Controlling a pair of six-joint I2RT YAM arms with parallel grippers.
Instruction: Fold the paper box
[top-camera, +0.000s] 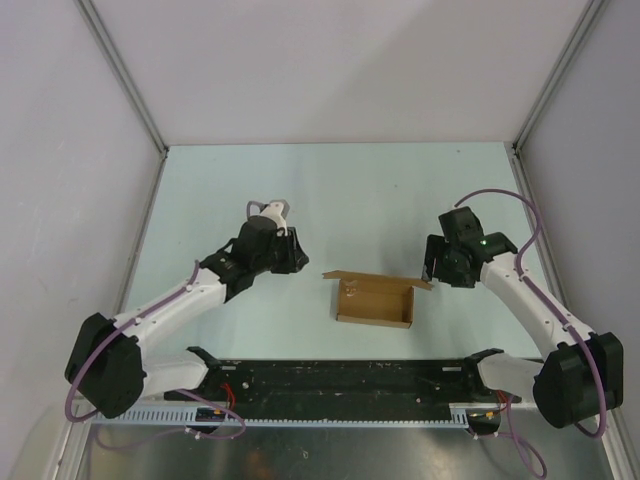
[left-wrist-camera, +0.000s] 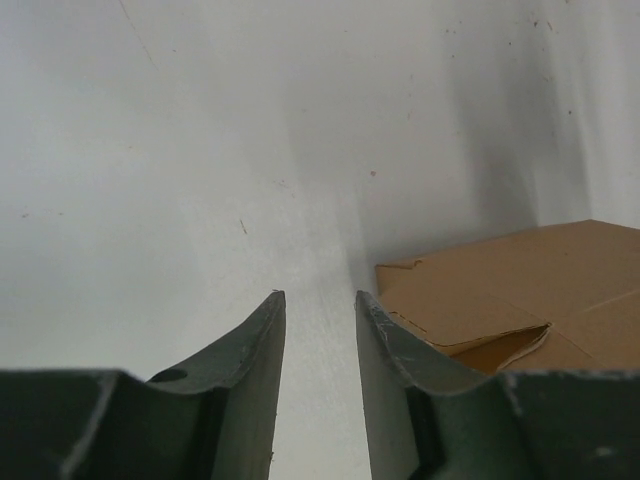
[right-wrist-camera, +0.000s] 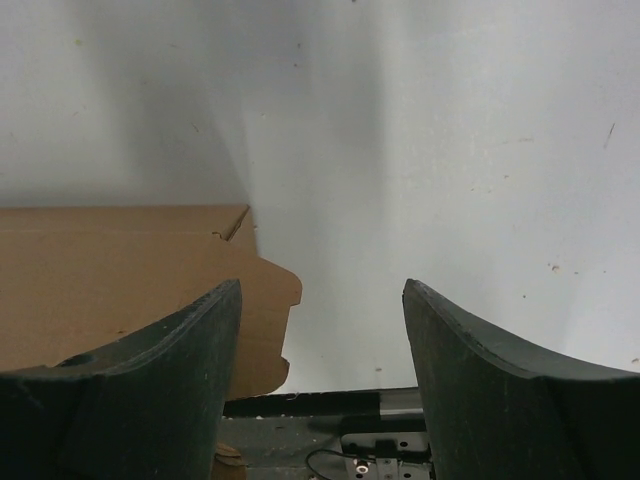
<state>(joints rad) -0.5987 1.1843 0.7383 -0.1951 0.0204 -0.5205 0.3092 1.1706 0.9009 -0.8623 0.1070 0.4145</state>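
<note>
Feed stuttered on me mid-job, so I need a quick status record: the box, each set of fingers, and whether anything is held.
paper box: partly folded, top open, lying on the table between the arms
left gripper: fingers narrowly apart, nothing between them, box off to one side
right gripper: fingers wide apart, nothing between them, a box flap beside one finger
contact: none seen on the left; cannot tell on the right
held: nothing
</note>
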